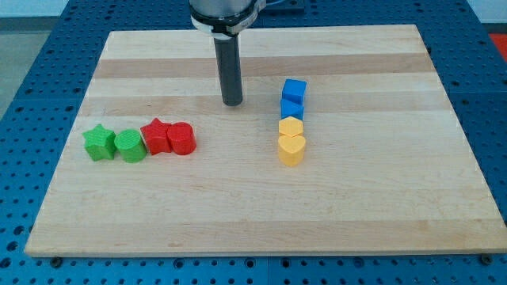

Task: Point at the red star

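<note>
The red star [157, 135] lies at the view's left of the wooden board [261, 214], in a row of blocks. A red rounded block [182, 138] touches it on the right. A green rounded block [130, 146] touches it on the left, with a green star [99, 142] beyond that. My tip [231, 102] is up and to the right of the red star, about a hand's width away, touching no block.
A column of blocks stands right of centre: a blue block [294, 89], a second blue block [291, 108], a yellow block [291, 127] and a yellow heart-like block [291, 147]. Blue pegboard [32, 71] surrounds the board.
</note>
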### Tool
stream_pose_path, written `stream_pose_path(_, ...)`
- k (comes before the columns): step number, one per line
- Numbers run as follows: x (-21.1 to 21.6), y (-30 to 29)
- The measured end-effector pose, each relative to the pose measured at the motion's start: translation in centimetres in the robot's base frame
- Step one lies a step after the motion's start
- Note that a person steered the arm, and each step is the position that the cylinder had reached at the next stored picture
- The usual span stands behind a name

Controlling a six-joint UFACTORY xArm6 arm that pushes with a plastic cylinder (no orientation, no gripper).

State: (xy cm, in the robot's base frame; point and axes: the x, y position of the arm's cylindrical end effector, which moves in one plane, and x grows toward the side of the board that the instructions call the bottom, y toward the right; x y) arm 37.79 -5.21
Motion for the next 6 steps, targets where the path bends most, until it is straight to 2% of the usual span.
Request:
stream_pose_path(1, 0.0, -2.8)
stream_pose_path(2, 0.1, -11.8)
stream_pose_path(4, 0.1, -16.8)
stream_pose_path(6, 1.6, -16.2)
